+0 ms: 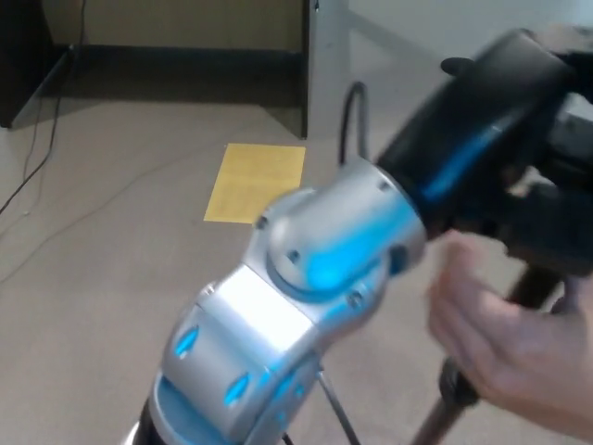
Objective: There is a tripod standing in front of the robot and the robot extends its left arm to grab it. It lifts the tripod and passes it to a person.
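Tripod (443, 408) sits low right, its stem under the person's hand (505, 357). My left hand (519, 171) is up at its head, but blur hides the fingers; I can't tell their closure. I judge it rigid and top-heavy, so the stem is the best place to hold.

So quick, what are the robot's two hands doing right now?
Left hand: up by the tripod, too blurred to tell if it grips.
Right hand: not in view.
A person's hand is at the tripod.
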Available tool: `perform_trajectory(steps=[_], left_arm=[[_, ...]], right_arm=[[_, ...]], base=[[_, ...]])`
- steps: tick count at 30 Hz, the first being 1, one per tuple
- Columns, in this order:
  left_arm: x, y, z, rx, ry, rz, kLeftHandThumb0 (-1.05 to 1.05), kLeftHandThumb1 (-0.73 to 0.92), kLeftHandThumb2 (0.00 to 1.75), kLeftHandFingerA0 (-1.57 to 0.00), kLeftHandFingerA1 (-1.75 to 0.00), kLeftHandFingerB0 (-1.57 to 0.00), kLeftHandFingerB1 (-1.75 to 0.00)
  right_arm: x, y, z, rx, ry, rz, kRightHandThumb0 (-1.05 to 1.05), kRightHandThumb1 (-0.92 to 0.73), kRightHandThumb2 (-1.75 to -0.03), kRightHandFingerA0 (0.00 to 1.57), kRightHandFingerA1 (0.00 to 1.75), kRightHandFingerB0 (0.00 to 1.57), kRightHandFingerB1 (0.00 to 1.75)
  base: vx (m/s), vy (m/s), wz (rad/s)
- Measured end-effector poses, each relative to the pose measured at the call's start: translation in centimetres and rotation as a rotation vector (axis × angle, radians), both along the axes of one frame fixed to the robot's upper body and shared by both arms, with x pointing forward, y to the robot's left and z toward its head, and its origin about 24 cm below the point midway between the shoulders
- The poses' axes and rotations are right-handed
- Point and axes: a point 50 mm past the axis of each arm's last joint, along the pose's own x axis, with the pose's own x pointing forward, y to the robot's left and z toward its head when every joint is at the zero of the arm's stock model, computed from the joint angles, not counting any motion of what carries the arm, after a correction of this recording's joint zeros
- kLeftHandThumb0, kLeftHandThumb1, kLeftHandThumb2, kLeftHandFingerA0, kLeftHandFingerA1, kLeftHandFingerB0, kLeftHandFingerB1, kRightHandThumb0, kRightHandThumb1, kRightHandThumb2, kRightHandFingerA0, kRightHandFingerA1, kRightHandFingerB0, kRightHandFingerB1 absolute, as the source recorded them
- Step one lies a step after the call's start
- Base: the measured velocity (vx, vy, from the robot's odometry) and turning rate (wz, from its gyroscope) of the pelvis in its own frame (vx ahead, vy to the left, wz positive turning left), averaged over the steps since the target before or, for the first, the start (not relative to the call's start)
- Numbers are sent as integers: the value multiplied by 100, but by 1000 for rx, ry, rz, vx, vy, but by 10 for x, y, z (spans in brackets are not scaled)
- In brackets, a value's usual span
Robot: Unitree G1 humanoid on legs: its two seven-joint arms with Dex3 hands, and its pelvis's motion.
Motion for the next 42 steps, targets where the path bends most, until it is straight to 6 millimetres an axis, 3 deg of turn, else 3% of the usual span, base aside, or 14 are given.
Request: perform_trajectory(steps=[10,14,16,19,25,26,32,33,34,35,36,37,38,42], left_arm=[[-26,-12,-5,64,-37,-26,-30,92,83,-82,-175,-47,-150],[-31,-15,-7,69,-44,-34,-39,92,84,-61,-174,-41,-147],[-32,-16,-7,78,-61,-35,-38,92,74,-69,-145,-47,-122],[-37,-17,-10,79,-87,-57,-45,92,76,-62,-151,-46,-120],[-33,-10,-23,112,-115,-34,-55,90,65,-70,-111,-61,-86],[-32,-6,-24,120,-125,-20,-78,45,83,0,-3,0,-1],[-17,13,-26,149,-146,73,-79,46,84,0,0,0,0],[-14,17,-26,150,-145,91,-86,48,56,0,0,0,0],[-12,21,-26,142,-136,106,-87,47,58,0,0,0,0],[-9,25,-26,131,-127,121,-88,47,58,0,0,0,0],[-6,29,-26,123,-117,136,-83,47,55,0,0,0,0],[-4,33,-26,116,-109,148,-83,47,55,0,0,0,0],[-2,37,-27,105,-94,159,-78,48,55,0,0,0,0],[9,61,-34,77,-30,228,-81,44,56,0,0,0,0]], right_arm=[[-2,3,-2,-30,0,46,-53,-63,-92,54,54,35,47],[-4,3,-3,-33,1,49,-53,-63,-92,54,54,35,47],[-5,2,-3,-36,3,49,-53,-63,-92,54,54,35,47],[-8,2,-5,-40,11,49,-53,-63,-92,54,54,35,47],[-15,1,-9,-47,27,52,-53,-63,-92,54,54,35,47],[-16,1,-10,-46,30,48,-40,-72,-62,65,43,42,34],[-18,2,-14,-1,53,-24,-41,-73,-61,56,38,39,33],[-19,2,-14,2,57,-26,-40,-74,-62,56,39,39,33],[-20,2,-15,3,62,-29,-41,-73,-62,57,39,38,33],[-21,1,-15,2,68,-31,-47,-61,-89,48,53,33,47],[-22,1,-16,2,72,-33,-42,-73,-62,58,39,38,33],[-23,1,-17,1,77,-33,-42,-73,-62,58,39,38,33],[-25,1,-17,0,81,-33,-48,-62,-88,51,53,32,46],[-39,1,-23,-2,110,-33,-48,-62,-87,51,53,32,45]], base=[[0,0,0],[0,0,0],[0,0,0],[0,0,0],[0,0,0],[0,0,0],[0,0,0],[0,0,0],[0,0,0],[0,0,0],[0,0,0],[0,0,0],[0,0,0],[0,0,0]])
